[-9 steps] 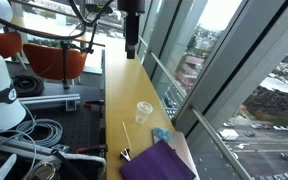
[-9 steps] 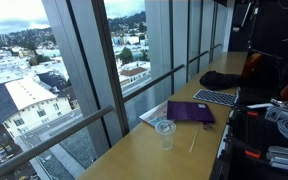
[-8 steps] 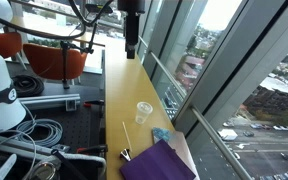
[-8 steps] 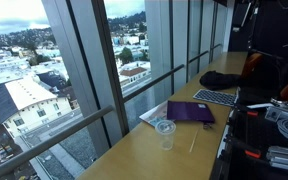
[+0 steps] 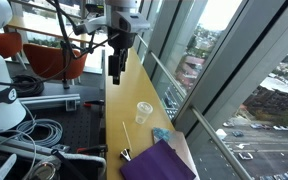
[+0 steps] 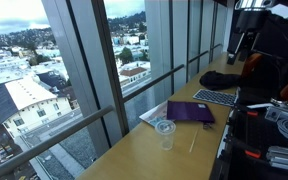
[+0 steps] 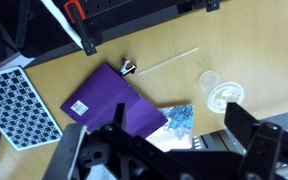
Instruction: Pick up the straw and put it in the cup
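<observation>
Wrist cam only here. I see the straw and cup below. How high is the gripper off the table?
Observer: High. In an exterior view the gripper hangs well above the table, far from the straw.
Operator: Cup upright?
Observer: Yes, the cup stands upright on its base.
Operator: What borders the table on the cup side?
Observer: Tall window glass runs right along that edge.
</observation>
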Robot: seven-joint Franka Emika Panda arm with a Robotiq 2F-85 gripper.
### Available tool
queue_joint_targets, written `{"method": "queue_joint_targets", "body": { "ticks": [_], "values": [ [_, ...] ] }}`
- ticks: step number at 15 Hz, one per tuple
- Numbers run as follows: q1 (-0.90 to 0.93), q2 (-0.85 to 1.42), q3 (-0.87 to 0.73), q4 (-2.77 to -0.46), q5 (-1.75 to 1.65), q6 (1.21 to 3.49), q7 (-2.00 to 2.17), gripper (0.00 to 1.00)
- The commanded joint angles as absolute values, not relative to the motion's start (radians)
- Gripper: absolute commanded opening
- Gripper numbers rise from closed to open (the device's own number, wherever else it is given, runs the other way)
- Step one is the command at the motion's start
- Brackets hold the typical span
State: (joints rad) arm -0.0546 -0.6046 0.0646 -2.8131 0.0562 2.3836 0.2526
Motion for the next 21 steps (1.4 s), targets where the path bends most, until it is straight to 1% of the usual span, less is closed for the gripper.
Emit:
{"method": "queue_joint_targets", "body": {
  "ticks": [1, 4, 7, 9, 12, 16, 21],
  "values": [
    [-0.012, -0.429, 0.046, -2.819, 0.207, 2.566, 0.323, 1.00],
    [0.033, -0.286, 0.012, -2.818, 0.372, 2.725, 0.318, 1.00],
    [0.139, -0.167, -0.058, -2.816, 0.623, 2.855, 0.260, 1.00],
    [0.213, -0.148, -0.120, -2.810, 0.791, 2.870, 0.224, 1.00],
    [0.256, -0.114, -0.162, -2.774, 1.042, 2.867, 0.151, 1.00],
    [0.241, -0.042, -0.220, -2.681, 1.371, 2.847, -0.008, 1.00],
    [0.193, 0.165, -0.266, -2.456, 1.772, 2.828, -0.190, 1.00]
  ]
}}
